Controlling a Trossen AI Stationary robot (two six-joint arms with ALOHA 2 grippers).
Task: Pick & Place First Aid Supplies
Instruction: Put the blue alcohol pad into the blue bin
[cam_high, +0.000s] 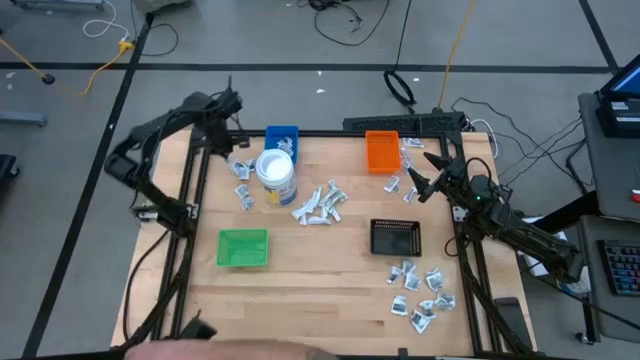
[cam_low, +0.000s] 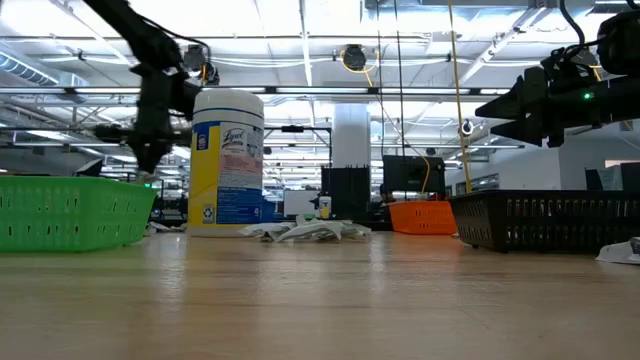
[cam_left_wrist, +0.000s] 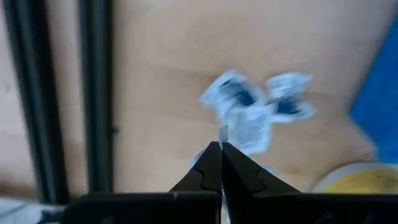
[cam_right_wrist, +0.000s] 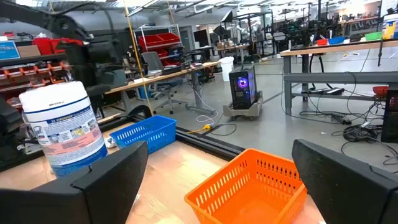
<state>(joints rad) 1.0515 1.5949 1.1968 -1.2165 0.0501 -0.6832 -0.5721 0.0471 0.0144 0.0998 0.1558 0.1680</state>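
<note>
Small white and silvery packets lie flat on the wooden table in loose groups: by the blue tray (cam_high: 240, 166), at the centre (cam_high: 320, 205), beside the orange tray (cam_high: 408, 150) and at the near right (cam_high: 422, 297). My left gripper (cam_high: 237, 148) hangs fingers-down over the far-left group (cam_left_wrist: 252, 109), shut, with a thin white sliver of a packet (cam_left_wrist: 222, 132) at its tips. My right gripper (cam_high: 425, 175) is open and empty, held above the table just right of the orange tray (cam_right_wrist: 249, 186). My left gripper pinches a thin white packet between its two shut fingers; only its edge (cam_left_wrist: 222, 132) shows, sticking out past the fingertips. The fingers point down from above. The packet is clear of the table and of the packets below.
A white tub with a blue label (cam_high: 275, 175) stands next to the blue tray (cam_high: 282, 138). A green tray (cam_high: 243, 247) stands near left and a black tray (cam_high: 395, 238) near right. The table's dark frame rails (cam_left_wrist: 93, 93) run close beside my left gripper.
</note>
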